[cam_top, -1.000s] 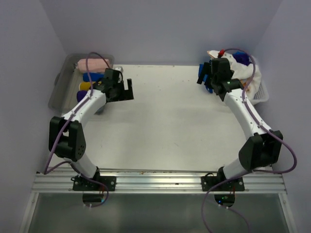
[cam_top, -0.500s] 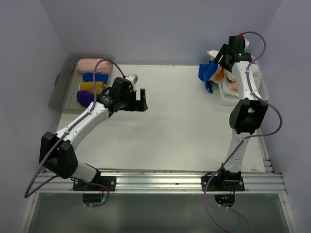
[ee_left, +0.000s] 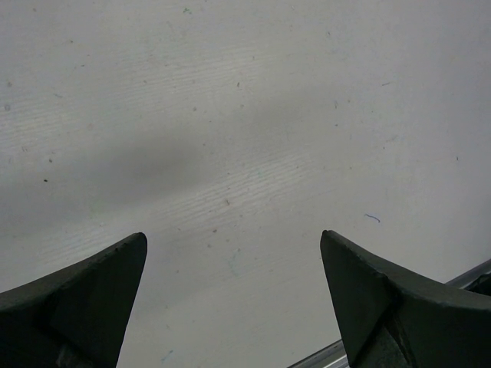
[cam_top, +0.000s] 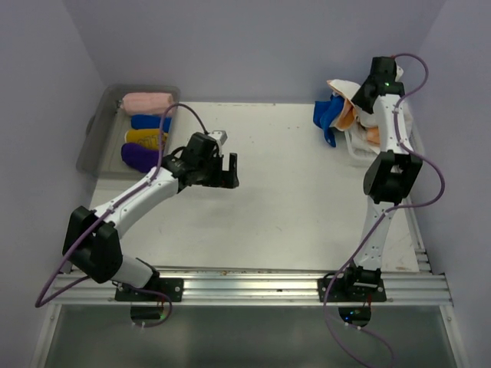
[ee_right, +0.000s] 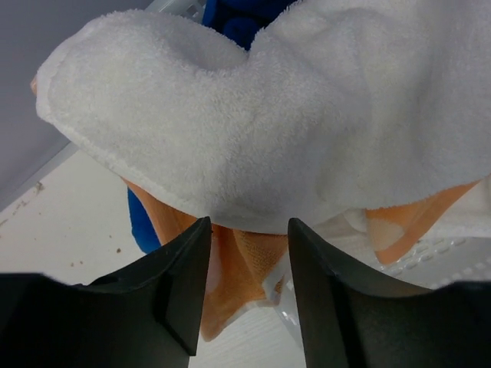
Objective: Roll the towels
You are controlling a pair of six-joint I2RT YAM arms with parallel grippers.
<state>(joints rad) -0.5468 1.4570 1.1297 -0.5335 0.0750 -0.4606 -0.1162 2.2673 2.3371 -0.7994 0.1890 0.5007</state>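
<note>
A pile of loose towels lies in the white basket (cam_top: pixel 414 146) at the back right: a white towel (cam_top: pixel 347 87), an orange one (cam_top: pixel 347 116) and a blue one (cam_top: pixel 328 115) hanging over the rim. My right gripper (cam_top: pixel 363 96) hovers over this pile, open. In the right wrist view its jaws (ee_right: pixel 248 224) stand apart just above the orange towel (ee_right: pixel 245 268), under the white towel's (ee_right: pixel 291 115) fold. My left gripper (cam_top: pixel 226 170) is open and empty above the bare table (ee_left: pixel 245 115), left of centre; its own view shows only table between the jaws (ee_left: pixel 232 236).
A clear bin (cam_top: pixel 96 130) at the back left holds rolled towels: pink (cam_top: pixel 146 101), blue (cam_top: pixel 149 121), yellow (cam_top: pixel 144 136), purple (cam_top: pixel 136 156). Lilac walls close in three sides. A metal rail (cam_top: pixel 253 285) runs along the near edge.
My left gripper has moved right and nearer, away from the bin toward the table's middle. My right arm has swung up and right over the basket, with the blue towel left hanging on the rim.
</note>
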